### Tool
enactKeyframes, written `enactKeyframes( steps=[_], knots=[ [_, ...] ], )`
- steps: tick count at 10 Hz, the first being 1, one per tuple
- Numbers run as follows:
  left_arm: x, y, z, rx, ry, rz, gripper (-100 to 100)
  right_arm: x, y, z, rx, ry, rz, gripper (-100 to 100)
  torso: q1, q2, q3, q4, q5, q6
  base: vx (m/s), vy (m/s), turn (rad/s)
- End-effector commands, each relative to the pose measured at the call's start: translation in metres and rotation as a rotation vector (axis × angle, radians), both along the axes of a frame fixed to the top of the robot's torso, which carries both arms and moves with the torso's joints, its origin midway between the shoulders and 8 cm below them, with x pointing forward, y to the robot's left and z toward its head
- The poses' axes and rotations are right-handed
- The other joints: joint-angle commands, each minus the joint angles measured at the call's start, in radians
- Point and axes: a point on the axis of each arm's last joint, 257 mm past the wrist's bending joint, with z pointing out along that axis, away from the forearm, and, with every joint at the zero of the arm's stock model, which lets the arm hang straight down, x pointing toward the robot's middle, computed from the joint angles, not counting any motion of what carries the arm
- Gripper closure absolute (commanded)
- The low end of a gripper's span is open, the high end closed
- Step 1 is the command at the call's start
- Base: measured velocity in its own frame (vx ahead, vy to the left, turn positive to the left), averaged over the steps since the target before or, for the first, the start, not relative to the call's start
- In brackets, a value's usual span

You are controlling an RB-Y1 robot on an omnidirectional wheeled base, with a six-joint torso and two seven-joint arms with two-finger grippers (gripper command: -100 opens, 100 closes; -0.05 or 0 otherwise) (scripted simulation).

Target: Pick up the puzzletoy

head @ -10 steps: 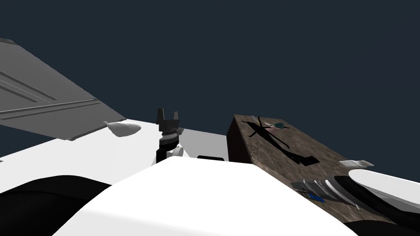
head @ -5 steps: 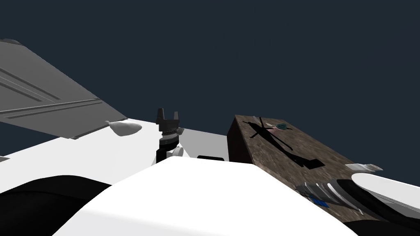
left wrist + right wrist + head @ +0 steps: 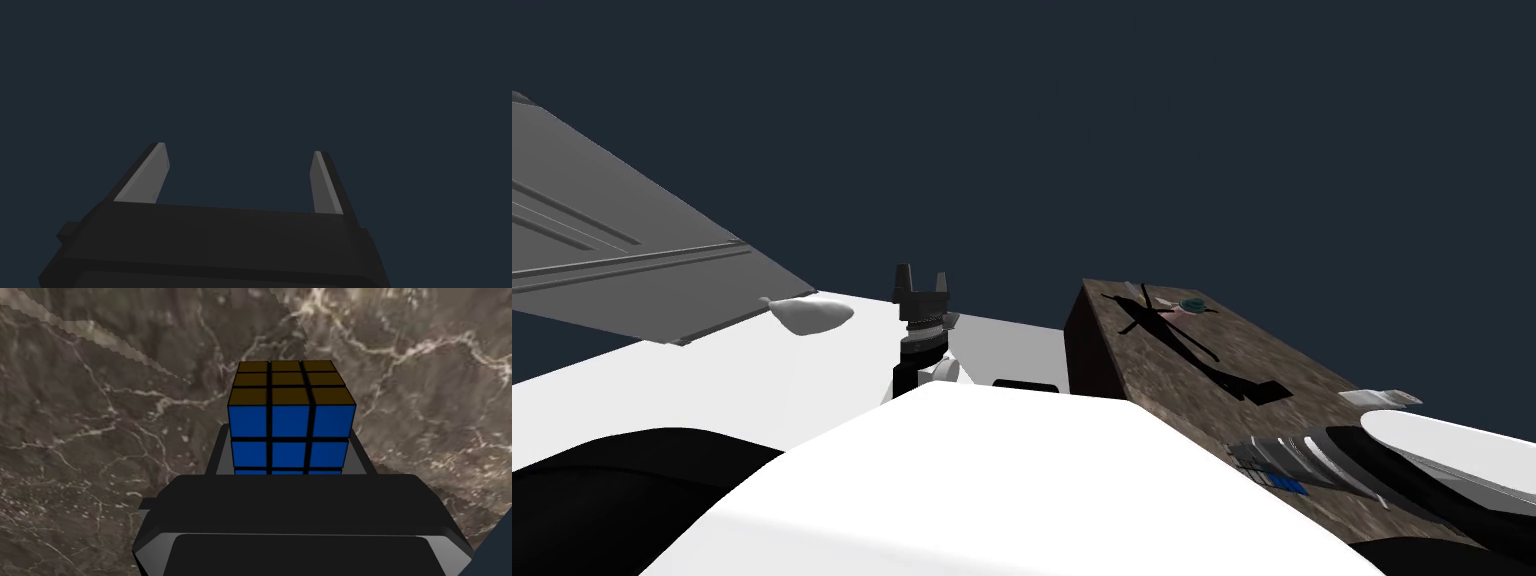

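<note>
Mid-frame, right gripper (image 3: 289,440) is clamping the blue-and-brown tiled cube (image 3: 290,410), barely shifting since earlier: lift pending. Left gripper (image 3: 239,150) is gaping.

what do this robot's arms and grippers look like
The left gripper has two thin, light grey, blade-like fingers tapering to points on a dark boxy body. The right gripper has the same dark box and grey fingers. The right forearm is white with a black joint band.
</note>
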Motion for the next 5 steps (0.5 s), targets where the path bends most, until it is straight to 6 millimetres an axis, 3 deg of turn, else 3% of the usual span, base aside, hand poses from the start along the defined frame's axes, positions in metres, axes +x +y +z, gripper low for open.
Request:
enactKeyframes(
  steps=[1,4,5],
  knots=[
    [0.0,0.0,0.0,0.0,0.0,0.0,0,0.0122,0.0036,0.0069,0.002,0.003,0.008,100,0.0,0.0,0.0,0.0,0.0,0.0,-0.045,-0.017,-0.075],
    [0.0,0.0,0.0,0.0,0.0,0.0,0,0.0114,0.003,0.0063,0.002,0.005,0.006,100,0.001,-0.001,0.0,0.0,0.0,0.0,-0.011,-0.003,-0.006],
    [0.0,0.0,0.0,0.0,0.0,0.0,0,0.0115,0.0033,0.0064,0.003,0.004,0.006,0,0.001,-0.002,-0.001,0.0,0.0,-0.001,0.0,0.0,0.0]
  ],
)
